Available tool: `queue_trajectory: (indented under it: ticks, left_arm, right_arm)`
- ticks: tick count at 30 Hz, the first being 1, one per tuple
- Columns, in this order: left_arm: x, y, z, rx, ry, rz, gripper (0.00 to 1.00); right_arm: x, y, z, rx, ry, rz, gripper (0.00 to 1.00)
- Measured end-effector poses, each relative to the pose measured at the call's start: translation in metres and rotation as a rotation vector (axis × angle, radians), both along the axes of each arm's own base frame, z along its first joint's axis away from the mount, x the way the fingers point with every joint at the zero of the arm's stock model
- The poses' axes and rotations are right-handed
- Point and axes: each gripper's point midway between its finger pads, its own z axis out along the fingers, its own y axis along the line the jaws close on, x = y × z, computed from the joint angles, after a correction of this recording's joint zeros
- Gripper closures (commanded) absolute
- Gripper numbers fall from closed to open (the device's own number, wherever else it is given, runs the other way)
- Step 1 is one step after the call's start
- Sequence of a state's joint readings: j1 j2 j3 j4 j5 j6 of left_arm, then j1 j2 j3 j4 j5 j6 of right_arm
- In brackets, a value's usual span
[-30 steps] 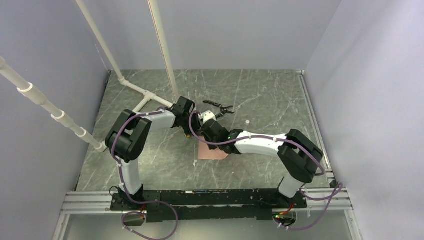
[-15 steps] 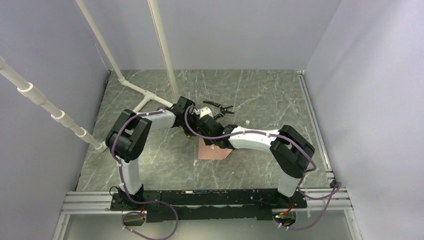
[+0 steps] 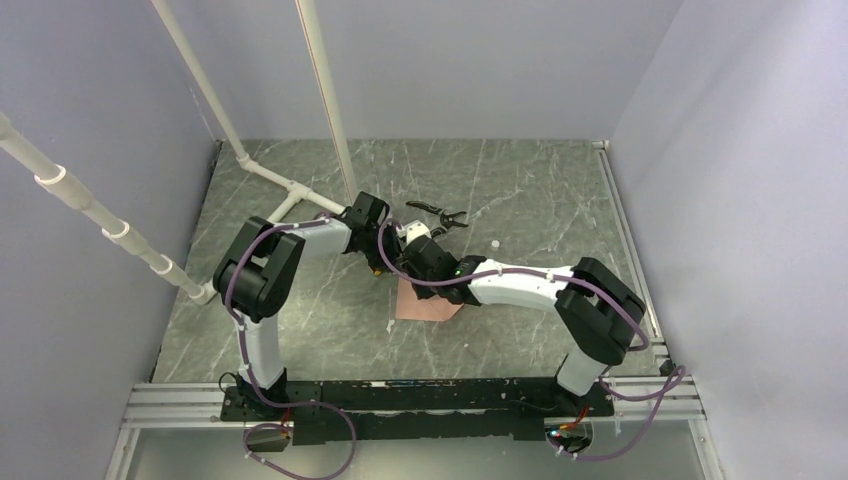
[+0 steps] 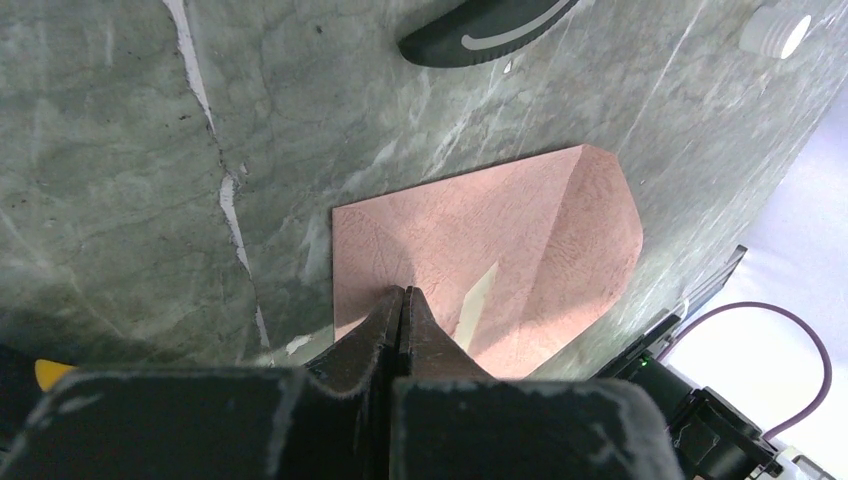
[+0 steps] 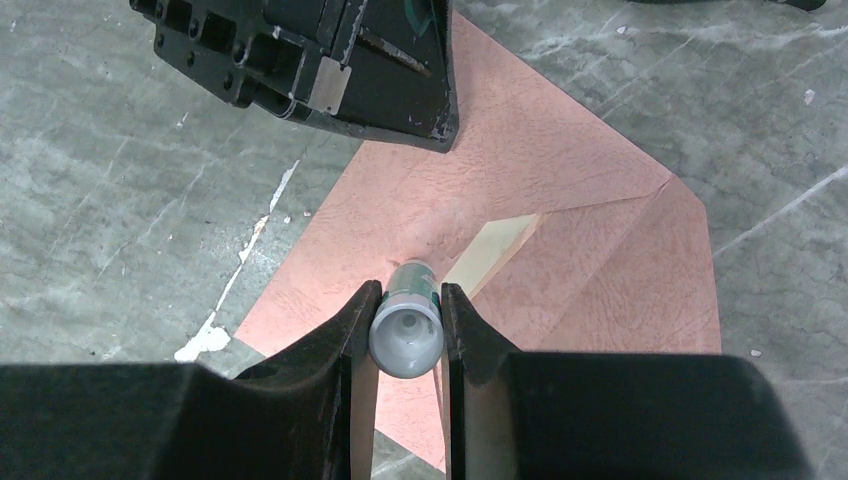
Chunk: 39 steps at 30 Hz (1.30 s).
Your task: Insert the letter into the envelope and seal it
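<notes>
Two steps appear to be left: gluing and closing. The envelope [image 4: 470, 220] lies flat on the table [image 4: 120, 150] between the two arms, with its flap [image 5: 640, 270] folded out and open, so it is not yet sealed. The letter shows as a pale strip in the envelope's opening and no loose sheet lies on the table. The letter is already inside the envelope. The left gripper [image 4: 402, 300] has its fingers pressed together, tips down on the left side of the envelope, toward the back, apparently pinning it in place. The right gripper [image 5: 407, 292] pinches a small white cylinder with a green label, judged to be a glue stick [image 5: 407, 335]. The tip of the stick touches the paper just beside the pale strip [image 5: 495, 248] near the fold. Gluing is therefore judged to be in hand. Still to do: finish the glue line, fold the flap over the body, and press it down. The pliers [image 3: 440, 212] and a white cap [image 4: 775, 30] lie apart from the envelope, farther back on the table.
</notes>
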<state>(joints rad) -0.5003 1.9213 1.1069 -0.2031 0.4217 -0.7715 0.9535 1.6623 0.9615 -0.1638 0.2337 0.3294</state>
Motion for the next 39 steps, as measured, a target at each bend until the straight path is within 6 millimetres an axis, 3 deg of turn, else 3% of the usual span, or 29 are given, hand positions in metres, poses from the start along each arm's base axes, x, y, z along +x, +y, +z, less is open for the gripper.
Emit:
queue_trajectory:
  ticks: [20,39]
  left_arm:
    - [0.001,-0.001,0.000,-0.002,0.027,-0.003,0.97]
    - [0.001,-0.001,-0.001,-0.027,0.057,-0.009,0.97]
  right_arm:
    - [0.037,-0.001,0.000,-0.027,-0.054,-0.097,1.00]
    - [0.010,0.004,-0.001,0.030,0.006,0.055,1.00]
